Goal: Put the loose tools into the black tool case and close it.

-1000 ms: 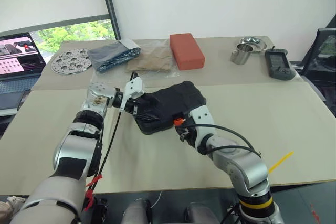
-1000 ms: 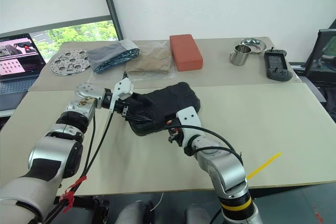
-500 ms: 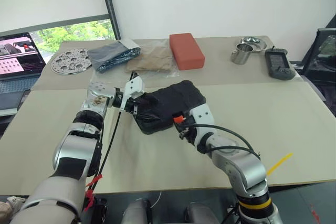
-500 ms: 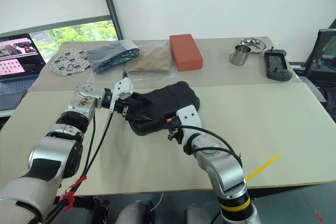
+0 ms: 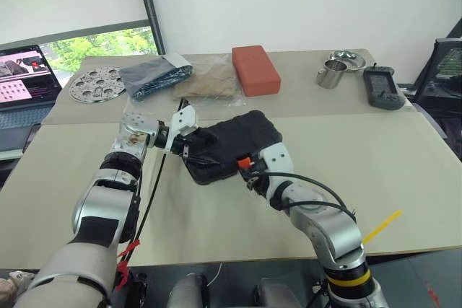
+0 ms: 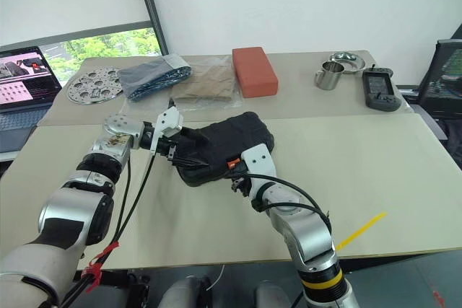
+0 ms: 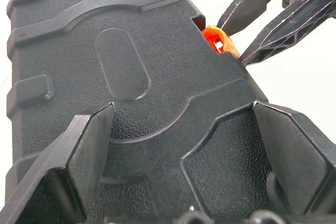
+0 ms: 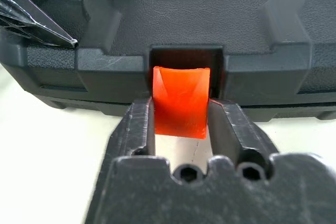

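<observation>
The table [image 5: 404, 171] carries the closed case [image 5: 231, 146] near its middle, lid down on the base, with no loose tools to be seen on the tabletop. The left gripper [image 5: 189, 142] is spread wide across the case's left end, bracing it. The right gripper [image 8: 181, 116] sits at the near edge, fingers [image 8: 140, 124] standing narrowly either side of the orange latch [image 8: 181, 100], flanking it; whether they press it I cannot tell. Judged from this, packing is done and latching is in hand. Next move calls for pushing the latch up flush into its recess while the left keeps the case from sliding.
</observation>
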Available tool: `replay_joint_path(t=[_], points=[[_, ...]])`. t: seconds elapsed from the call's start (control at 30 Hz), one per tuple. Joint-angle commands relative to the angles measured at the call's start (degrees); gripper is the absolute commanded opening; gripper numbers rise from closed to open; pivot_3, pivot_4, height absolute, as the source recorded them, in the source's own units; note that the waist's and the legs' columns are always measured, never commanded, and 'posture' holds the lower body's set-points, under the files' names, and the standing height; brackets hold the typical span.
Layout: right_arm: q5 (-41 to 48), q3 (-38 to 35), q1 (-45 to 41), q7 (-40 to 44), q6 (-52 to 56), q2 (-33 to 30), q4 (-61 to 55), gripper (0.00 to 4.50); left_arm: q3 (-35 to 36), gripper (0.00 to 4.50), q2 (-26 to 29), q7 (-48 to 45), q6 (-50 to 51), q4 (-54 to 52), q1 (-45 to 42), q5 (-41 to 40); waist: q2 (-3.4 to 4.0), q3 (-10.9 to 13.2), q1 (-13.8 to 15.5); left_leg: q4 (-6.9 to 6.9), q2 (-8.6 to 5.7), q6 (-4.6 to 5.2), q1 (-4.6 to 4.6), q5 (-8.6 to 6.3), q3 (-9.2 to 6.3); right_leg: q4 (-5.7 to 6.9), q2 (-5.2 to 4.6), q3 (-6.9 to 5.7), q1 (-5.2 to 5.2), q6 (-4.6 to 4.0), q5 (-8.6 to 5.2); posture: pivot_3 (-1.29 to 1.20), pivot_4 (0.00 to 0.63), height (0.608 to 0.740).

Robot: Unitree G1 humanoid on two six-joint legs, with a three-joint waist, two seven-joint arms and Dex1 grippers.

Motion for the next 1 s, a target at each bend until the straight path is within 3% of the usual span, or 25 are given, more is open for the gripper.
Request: replay_joint_path(t=[0.03,0.07,0.3,0.4,0.67,1.0], points=[[0.06,-0.07,-0.73,0.55,-2.45,0.23,-2.56,3.43,-2.79,4.50,-0.34,0.00,0.26,2.29,2.78,3.14,0.00,0.00,0.02,-0.01,0.00,0.00,-0.01,0.00,-0.01,-0.04,0.00,-0.01,0.00,0.00,0.00,0.00,0.150,0.740],[0.38,-0.31,-0.32,0.92,-1.96,-0.20,-3.28,3.61,-2.79,4.50,-0.34,0.02,0.29,2.31,2.78,3.15,0.00,0.00,0.02,-0.01,0.00,0.00,-0.01,0.00,-0.01,-0.05,0.00,-0.01,0.01,0.00,0.00,0.00,0.150,0.740],[2.83,-2.90,1.84,2.93,2.12,-3.14,-9.16,3.61,-2.72,4.50,-0.31,0.06,0.24,2.34,2.97,3.14,0.00,-0.01,0.08,-0.03,0.00,0.07,-0.02,-0.05,0.00,-0.21,-0.06,-0.01,0.09,0.00,0.01,0.00,0.150,0.740],[3.82,-3.61,3.28,3.59,3.96,-4.83,-11.34,2.98,-2.69,4.50,-0.36,0.11,0.26,2.36,3.02,3.10,-0.03,-0.07,0.09,-0.05,0.00,0.08,-0.01,-0.05,-0.01,-0.23,-0.06,-0.01,0.10,-0.01,0.01,0.00,0.150,0.740],[3.87,-2.12,2.86,3.35,6.41,-5.30,-10.21,0.18,-2.66,4.50,-0.71,0.26,0.36,2.21,3.31,2.97,-0.07,-0.12,0.10,-0.05,-0.01,0.09,-0.01,-0.06,-0.01,-0.24,-0.07,-0.01,0.10,-0.01,0.01,0.00,0.150,0.740],[1.74,-0.26,0.82,1.58,5.46,-4.43,-6.73,0.08,-2.67,4.50,-0.30,0.28,0.51,2.07,3.37,3.03,-0.09,-0.14,0.10,-0.05,-0.01,0.11,-0.02,-0.08,-0.01,-0.26,-0.10,-0.01,0.10,-0.01,0.01,0.00,0.150,0.740]])
